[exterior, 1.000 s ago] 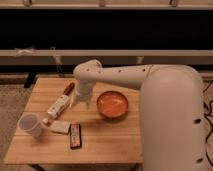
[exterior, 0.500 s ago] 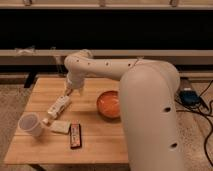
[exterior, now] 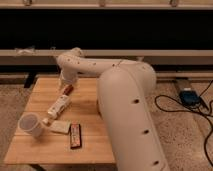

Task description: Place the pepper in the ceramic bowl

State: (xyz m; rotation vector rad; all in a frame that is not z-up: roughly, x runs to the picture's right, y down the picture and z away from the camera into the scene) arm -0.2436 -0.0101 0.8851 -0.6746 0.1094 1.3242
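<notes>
The pepper (exterior: 68, 90) is a small dark red piece lying on the wooden table (exterior: 40, 150), just beyond the top end of a white tube (exterior: 59, 106). My gripper (exterior: 65, 81) hangs at the end of the white arm, directly above the pepper and close to it. The ceramic bowl is hidden behind my arm, which crosses the right side of the table.
A white cup (exterior: 31, 125) stands at the table's front left. A small white packet (exterior: 60, 126) and a flat dark bar (exterior: 75, 136) lie near the front. A dark wall with a ledge runs behind the table. Cables and a box (exterior: 189, 96) lie on the floor at right.
My arm has swung left to over the pepper. It now covers the bowl, which showed in the earlier frames. The things on the table have not moved.
</notes>
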